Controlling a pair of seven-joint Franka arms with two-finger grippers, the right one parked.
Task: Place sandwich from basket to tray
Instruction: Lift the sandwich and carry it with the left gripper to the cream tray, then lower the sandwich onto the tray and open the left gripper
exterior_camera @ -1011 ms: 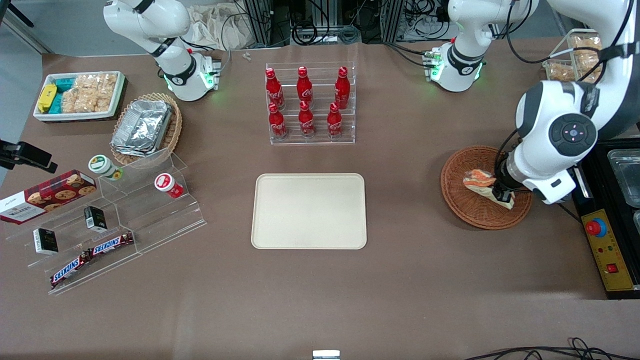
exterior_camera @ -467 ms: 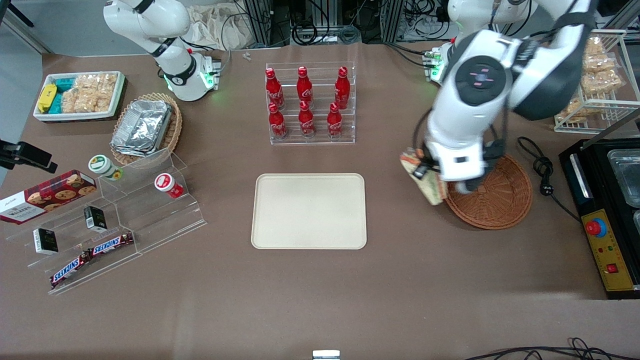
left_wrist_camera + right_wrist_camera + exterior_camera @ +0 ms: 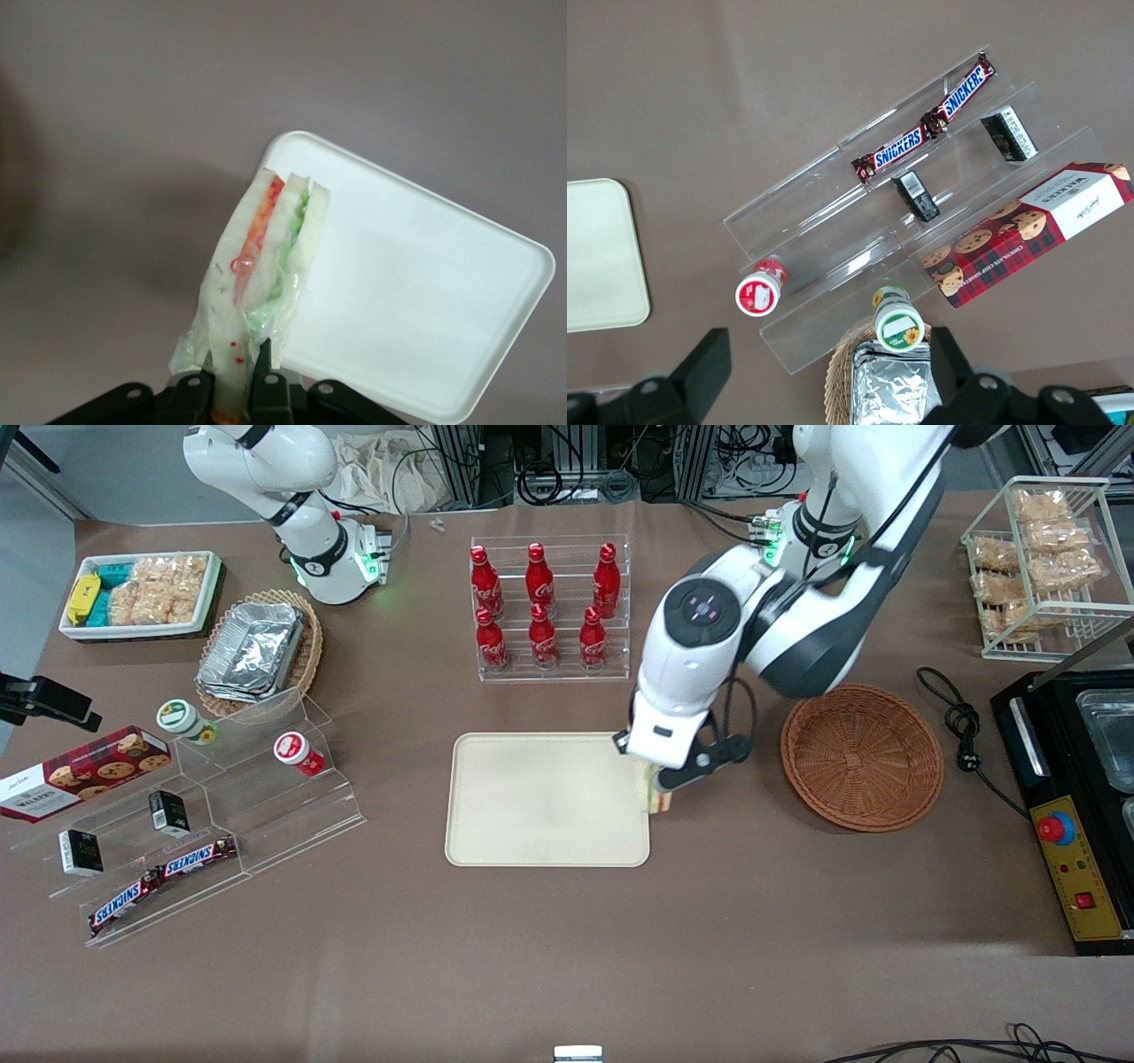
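A brown mat is covering the table point(image 3: 567, 957), with cables and rack frames showing past the edge farthest from the front camera. A clear rack of red Coca-Cola bottles point(image 3: 542, 607) is standing farther from the camera than the tray point(image 3: 523, 815). Toward the parked arm's end, a clear stepped display point(image 3: 221, 815) is holding Snickers bars point(image 3: 159, 877) and a cookie box point(image 3: 80, 771), with a tan wicker basket of foil trays point(image 3: 257, 651) close by. Toward the working arm's end, a white wire rack of snack packets point(image 3: 1036, 558) is sitting near a black control box point(image 3: 1076, 868).

The gripper point(image 3: 232, 390) is hanging over the tray's edge nearest the basket point(image 3: 861, 755), its fingers pinching the sandwich point(image 3: 266, 274) at its wrapped end. The sandwich is hanging in the air above that edge, touching neither tray nor mat. It is a triangular wedge of pale bread in clear film, showing an orange-red layer beside a green one. The reddish-brown woven basket is sitting just beside the tray, holding nothing.
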